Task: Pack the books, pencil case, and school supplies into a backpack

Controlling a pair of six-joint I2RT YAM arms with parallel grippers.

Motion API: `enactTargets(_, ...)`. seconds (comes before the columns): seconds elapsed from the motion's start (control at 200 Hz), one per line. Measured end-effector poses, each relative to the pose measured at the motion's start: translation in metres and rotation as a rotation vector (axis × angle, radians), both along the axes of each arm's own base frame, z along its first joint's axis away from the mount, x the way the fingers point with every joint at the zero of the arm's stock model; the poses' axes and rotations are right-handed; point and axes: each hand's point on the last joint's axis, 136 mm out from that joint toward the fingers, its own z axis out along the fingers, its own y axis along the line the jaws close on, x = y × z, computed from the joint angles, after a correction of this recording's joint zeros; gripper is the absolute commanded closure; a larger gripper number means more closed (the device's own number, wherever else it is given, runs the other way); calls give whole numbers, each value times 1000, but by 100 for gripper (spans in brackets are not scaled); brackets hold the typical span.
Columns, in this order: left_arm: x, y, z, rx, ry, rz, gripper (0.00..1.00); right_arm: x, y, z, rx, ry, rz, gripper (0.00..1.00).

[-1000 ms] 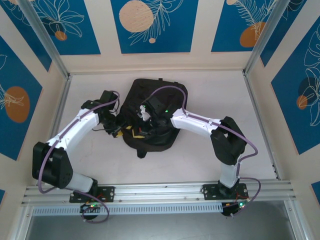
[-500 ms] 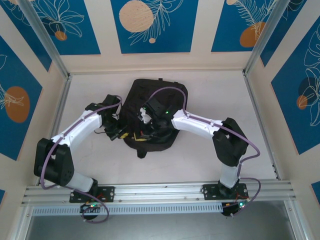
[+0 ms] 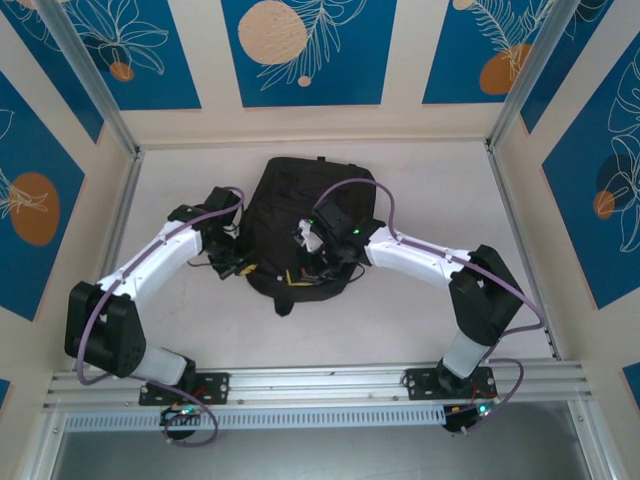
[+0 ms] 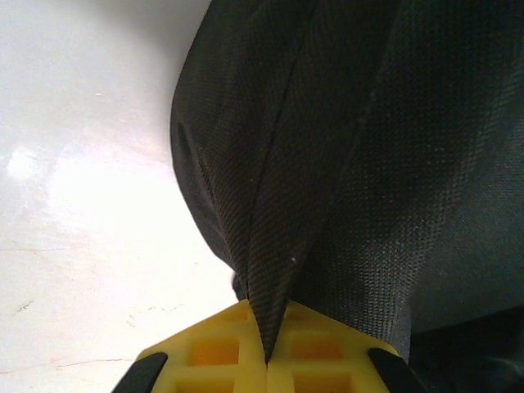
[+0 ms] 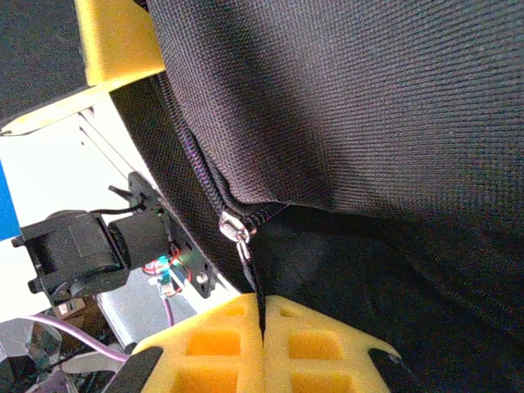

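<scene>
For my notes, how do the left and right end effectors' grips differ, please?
The left end effector pinches a fold of the backpack; the right end effector pinches its zipper pull. The left is at the bag's edge, the right nearer its middle. Both are shut.

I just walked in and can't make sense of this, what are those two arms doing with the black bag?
Both arms are working on the backpack, which lies on the table. The left gripper is shut on a fold of fabric at the bag's edge, pinning it. The right gripper is shut on the zipper pull just below its slider. It looks like a zipper is being worked while the other arm steadies the bag.
</scene>
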Motion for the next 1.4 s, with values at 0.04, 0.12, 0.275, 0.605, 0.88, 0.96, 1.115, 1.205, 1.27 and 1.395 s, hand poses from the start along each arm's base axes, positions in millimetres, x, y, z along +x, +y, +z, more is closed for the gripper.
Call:
enactTargets(0.04, 0, -1, 1, -3, -4, -4, 100, 0, -1, 2, 6, -4, 1, 100)
enactTargets(0.12, 0, -2, 3, -7, -10, -7, 100, 1, -3, 3, 12, -11, 4, 100)
enactTargets(0.275, 1, -5, 6, -21, -13, -14, 100, 5, -10, 5, 22, -24, 8, 100)
enactTargets(0.605, -2, -14, 7, -24, -27, -67, 100, 0, -9, 18, 57, 81, 23, 100)
enactTargets(0.88, 4, -7, 7, 89, -87, -96, 100, 14, 6, 26, 17, 311, -26, 100)
enactTargets(0.96, 5, -4, 8, 107, -94, -97, 100, 12, 5, 23, -5, 362, -41, 100)
enactTargets(1.115, 5, -3, 14, 109, -108, -97, 100, 4, 1, 18, -42, 413, -51, 100)
enactTargets(1.205, 5, -4, 16, 104, -109, -98, 100, -1, -2, 11, -60, 418, -44, 100)
enactTargets(1.27, 3, -5, 16, 99, -101, -101, 100, -3, -5, 6, -73, 411, -36, 100)
enactTargets(1.395, 0, -6, 16, 91, -91, -111, 100, -6, -12, -3, -104, 380, -21, 100)
